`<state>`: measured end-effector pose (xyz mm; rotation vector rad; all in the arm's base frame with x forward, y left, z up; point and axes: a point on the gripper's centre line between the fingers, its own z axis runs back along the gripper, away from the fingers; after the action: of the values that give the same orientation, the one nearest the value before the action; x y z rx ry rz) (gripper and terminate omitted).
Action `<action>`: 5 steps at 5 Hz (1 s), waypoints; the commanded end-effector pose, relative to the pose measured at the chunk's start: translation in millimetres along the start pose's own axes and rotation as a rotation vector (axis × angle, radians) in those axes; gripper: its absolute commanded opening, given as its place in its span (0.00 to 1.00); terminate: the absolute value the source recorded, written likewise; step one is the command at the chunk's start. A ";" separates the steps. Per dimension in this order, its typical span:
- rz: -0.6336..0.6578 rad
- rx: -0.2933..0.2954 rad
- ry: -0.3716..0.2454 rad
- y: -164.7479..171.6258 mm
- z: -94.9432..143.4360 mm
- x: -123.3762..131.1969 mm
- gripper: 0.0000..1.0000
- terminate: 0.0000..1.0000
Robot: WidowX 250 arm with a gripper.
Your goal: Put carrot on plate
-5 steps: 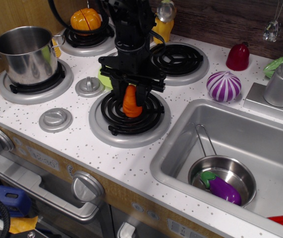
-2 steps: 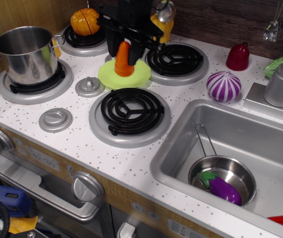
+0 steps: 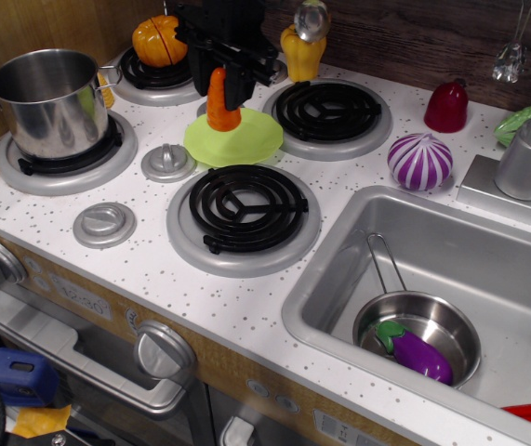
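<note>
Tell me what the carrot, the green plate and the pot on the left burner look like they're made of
The carrot looks like moulded plastic: even orange, ridged, slightly glossy. The plate seems thin matte plastic or perhaps foam, a flat lime-green disc without shine. The pot appears to be polished steel, judging by its mirror-like reflections.

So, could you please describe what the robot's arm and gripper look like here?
The gripper is all matte black, a blocky body with a wide cross-bar and short black fingers below it. No markings or colour accents are visible, and the arm above runs out of the picture.
</note>
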<state>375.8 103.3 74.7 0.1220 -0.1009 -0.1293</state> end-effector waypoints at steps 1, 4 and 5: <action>-0.047 -0.014 -0.019 10.7 3.2 9.9 0.00 0.00; -0.090 -0.083 -0.072 13.3 -5.4 11.9 1.00 0.00; -0.090 -0.083 -0.072 13.3 -5.4 11.9 1.00 0.00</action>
<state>386.3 109.1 47.0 0.0120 -0.1022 -0.2357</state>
